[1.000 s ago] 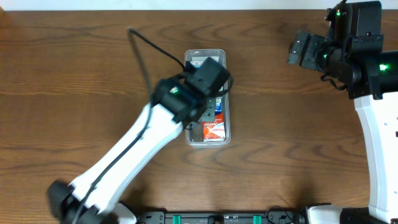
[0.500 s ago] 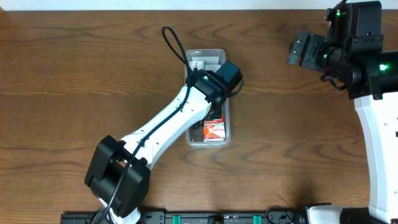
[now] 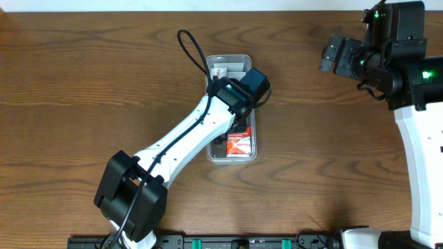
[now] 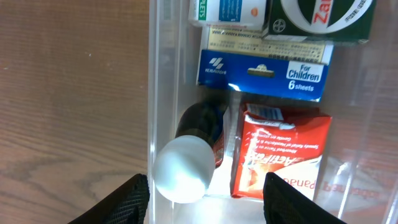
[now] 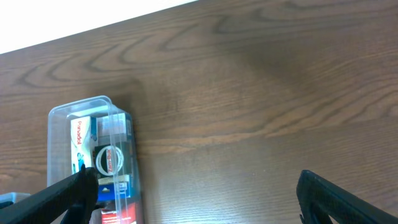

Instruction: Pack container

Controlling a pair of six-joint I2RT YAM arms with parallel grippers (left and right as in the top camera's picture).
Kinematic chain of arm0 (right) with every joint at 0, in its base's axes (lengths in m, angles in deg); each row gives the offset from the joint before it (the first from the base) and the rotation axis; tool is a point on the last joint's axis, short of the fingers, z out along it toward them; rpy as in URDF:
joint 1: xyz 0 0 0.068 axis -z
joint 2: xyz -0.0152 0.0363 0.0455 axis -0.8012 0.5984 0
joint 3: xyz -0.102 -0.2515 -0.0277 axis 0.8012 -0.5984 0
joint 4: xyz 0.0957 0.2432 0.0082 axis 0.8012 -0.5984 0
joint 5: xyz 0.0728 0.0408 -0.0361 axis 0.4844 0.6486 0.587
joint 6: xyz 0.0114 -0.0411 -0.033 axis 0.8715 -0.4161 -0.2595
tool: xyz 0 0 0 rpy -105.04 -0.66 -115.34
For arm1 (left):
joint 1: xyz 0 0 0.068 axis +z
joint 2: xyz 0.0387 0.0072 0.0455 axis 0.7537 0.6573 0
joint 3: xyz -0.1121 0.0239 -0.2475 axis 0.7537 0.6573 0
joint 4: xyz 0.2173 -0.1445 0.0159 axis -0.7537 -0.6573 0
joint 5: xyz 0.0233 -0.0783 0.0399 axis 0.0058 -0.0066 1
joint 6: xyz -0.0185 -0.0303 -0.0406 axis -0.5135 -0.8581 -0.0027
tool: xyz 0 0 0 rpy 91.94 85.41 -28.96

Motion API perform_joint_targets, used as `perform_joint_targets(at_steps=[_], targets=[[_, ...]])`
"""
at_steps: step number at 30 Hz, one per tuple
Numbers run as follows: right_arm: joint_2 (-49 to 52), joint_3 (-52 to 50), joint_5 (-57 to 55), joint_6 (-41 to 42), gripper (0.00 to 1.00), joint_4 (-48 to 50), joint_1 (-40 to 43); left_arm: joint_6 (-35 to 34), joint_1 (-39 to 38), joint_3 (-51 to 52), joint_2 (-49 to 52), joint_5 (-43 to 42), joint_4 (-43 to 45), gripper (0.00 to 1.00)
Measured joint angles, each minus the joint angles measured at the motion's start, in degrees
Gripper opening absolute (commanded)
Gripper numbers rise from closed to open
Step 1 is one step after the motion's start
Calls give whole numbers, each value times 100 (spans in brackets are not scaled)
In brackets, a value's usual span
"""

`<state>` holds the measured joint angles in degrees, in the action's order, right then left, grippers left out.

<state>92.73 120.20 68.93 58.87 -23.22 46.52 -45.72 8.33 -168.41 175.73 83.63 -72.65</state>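
Container [image 4: 160,93] just beneath the spread left tool [image 4: 206,185]

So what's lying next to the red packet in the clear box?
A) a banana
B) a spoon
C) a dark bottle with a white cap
C: the left wrist view shows a dark bottle with a white cap beside the red packet inside the container.

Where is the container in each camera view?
Overhead: container at centre, its middle under the left arm.
Left wrist: container fills the right of the frame, its clear wall running top to bottom.
Right wrist: container at lower left, cut by the bottom edge.
Landmark: red box at its near end, lower right in the left wrist view, only a red sliver at the right wrist view's bottom edge.
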Motion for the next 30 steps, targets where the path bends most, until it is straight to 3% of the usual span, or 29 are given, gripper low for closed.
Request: perform_joint_targets(at_steps=[7,11,16,23,30], targets=[[0,0,0,0,99,0,0,92,7,0,-490,4,-293,68],[0,0,0,0,99,0,0,236,155,0,-1449,173,-494,89],[0,0,0,0,99,0,0,673,1150,-20,-2833,562,-601,100],[0,0,0,0,99,0,0,1917,2671,-26,-3499,772,-588,98],[0,0,0,0,99,0,0,2319,3025,-26,-3480,804,-610,98]])
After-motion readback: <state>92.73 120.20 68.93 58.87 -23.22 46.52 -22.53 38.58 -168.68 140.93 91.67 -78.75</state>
